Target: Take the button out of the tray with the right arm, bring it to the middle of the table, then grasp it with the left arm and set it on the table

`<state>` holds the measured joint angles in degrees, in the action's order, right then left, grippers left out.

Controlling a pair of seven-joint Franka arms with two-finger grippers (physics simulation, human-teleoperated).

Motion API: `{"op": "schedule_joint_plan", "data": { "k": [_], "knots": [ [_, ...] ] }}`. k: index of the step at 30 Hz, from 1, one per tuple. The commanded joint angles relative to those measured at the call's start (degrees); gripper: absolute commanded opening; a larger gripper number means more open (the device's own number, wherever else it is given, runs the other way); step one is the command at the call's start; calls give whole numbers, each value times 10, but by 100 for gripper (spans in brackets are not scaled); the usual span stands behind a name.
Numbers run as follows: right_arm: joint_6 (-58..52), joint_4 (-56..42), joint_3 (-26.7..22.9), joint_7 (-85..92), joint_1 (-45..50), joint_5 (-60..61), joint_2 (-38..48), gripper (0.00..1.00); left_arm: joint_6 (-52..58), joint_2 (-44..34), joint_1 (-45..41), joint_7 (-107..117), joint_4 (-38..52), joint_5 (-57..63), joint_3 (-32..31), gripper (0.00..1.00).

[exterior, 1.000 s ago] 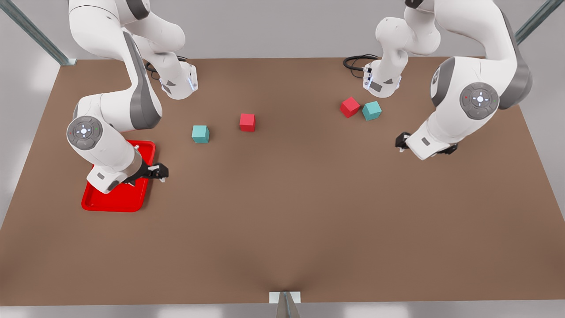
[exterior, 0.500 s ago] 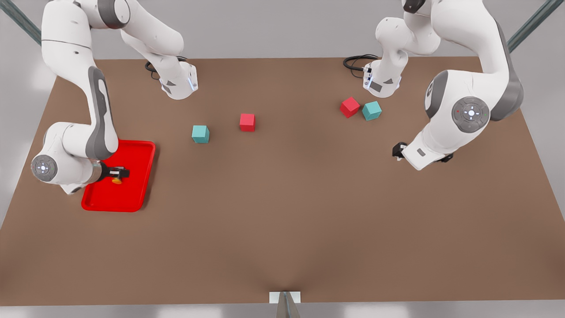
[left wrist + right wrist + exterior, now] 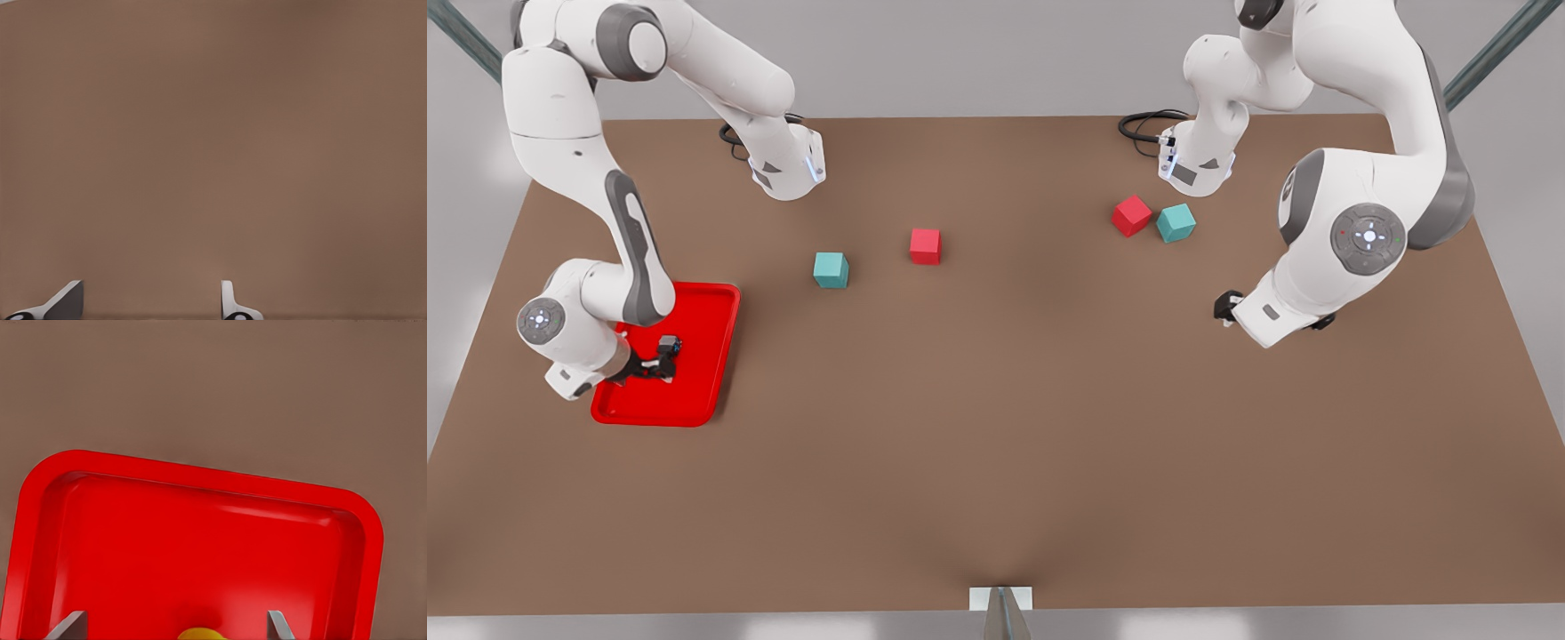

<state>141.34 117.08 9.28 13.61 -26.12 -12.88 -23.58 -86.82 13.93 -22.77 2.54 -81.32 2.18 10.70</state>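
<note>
From my remote station, I hold the right gripper (image 3: pixel 660 356) low over the red tray (image 3: pixel 711 356) at the front view's left, its fingers (image 3: pixel 70 625) spread wide on either side of the button (image 3: pixel 201 633), whose yellow cap peeks up between them in the right wrist view. The button sits on the tray floor, not yet gripped as far as I can judge. To do this step well, I want the fingers centred on the short black body below the cap, low enough to catch it but clear of the tray floor and raised rim, then a slow close and a straight lift. The left gripper (image 3: pixel 1227 308) waits open over bare table (image 3: pixel 996 444) at the front view's right, near a red cube (image 3: pixel 1131 215) and a teal cube (image 3: pixel 1176 222).
</note>
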Motion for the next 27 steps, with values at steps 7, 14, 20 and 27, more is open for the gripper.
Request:
{"op": "schedule_joint_plan", "data": {
  "k": [7,14,20,27],
  "knots": [
    [60,4,0,157,-3,24,-29,100,1,11,0,5,0,0,0,100],
    [33,32,0,73,-19,26,-25,100,1,18,-1,5,-1,0,0,100],
    [19,32,0,14,-19,26,-25,100,2,19,-3,6,-1,0,0,100],
    [-28,111,-1,1,-43,23,51,100,3,19,-3,7,-1,0,0,100]
  ]
}}
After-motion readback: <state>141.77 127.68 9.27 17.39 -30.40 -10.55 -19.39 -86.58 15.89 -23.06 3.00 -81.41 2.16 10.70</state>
